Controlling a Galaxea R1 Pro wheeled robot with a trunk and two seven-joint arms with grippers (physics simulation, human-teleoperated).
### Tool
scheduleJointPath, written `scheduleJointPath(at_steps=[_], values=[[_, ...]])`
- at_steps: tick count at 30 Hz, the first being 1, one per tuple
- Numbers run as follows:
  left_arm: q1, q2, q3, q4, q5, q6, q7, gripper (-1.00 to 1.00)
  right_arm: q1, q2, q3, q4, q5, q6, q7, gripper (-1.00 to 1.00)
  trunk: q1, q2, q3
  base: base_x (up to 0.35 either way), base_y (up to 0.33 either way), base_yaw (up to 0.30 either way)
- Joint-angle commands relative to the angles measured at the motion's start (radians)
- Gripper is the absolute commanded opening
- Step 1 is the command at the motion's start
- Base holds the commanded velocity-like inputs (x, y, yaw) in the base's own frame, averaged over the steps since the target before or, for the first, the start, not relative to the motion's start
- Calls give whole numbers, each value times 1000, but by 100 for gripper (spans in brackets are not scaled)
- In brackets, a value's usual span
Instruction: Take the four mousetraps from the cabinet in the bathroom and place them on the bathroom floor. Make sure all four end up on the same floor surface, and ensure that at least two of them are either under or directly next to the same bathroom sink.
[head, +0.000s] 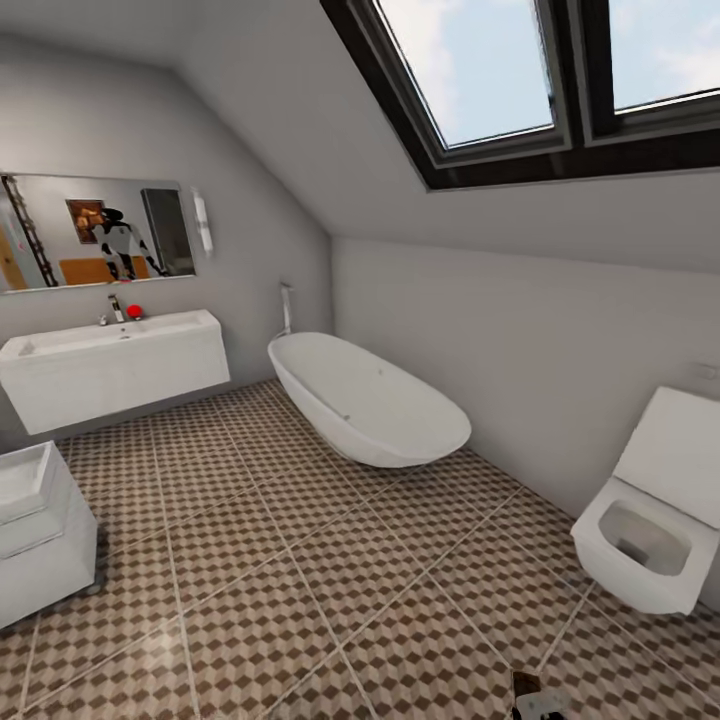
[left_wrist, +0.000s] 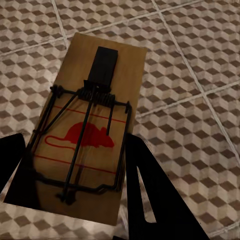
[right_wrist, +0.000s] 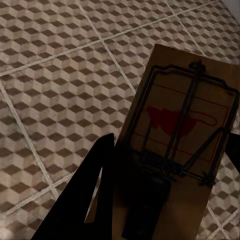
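- The bathroom floor is laid with large square tiles printed in a brown, beige and white cube pattern, split by pale grout lines; it has a slight sheen.
- In the head view, a smooth white oval bathtub stands on the tiles under the sloped ceiling, with a glossy white wall-hung toilet to its right.
- A boxy white wall-mounted sink sits below a rectangular mirror; a second white boxy unit is at the left edge.
- A dark-framed skylight shows blue sky and cloud.
- The left gripper holds 1 mousetrap above the tiled floor: a flat rectangular tan wooden board with a red mouse print, thin red lines, a black wire bar and coil spring, and a black rectangular tab.
- Its 2 flat black fingers press against the board's long edges from either side, so the jaws are clamped on it; the arm points the trap downward at the floor.
- The right gripper holds a second mousetrap of the same wood, wire and red print, also over the tiles.
- 1 black finger lies against the board's edge, and the other shows only as a sliver at the frame edge; the board sits gripped between them, tilted across the view.
- A small part of a trap and gripper shows at the bottom of the head view.
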Motion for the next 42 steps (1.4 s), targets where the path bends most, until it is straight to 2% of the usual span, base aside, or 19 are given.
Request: scheduleJointPath(at_steps=[1, 9, 42], values=[[-2, 0, -8, 4, 9, -6, -4, -100, -1, 0, -6, 2, 9, -4, -2, -100, 1, -2, -2, 0, 0, 300], [-2, 1, -8, 5, 4, -3, -3, -100, -1, 0, -6, 2, 9, -4, -2, -100, 1, -2, -2, 122, 0, 300], [-2, 8, -8, 5, 4, 0, 7, -100, -1, 0, -6, 2, 9, -4, -1, -100, 1, -2, -2, 321, 0, 300]])
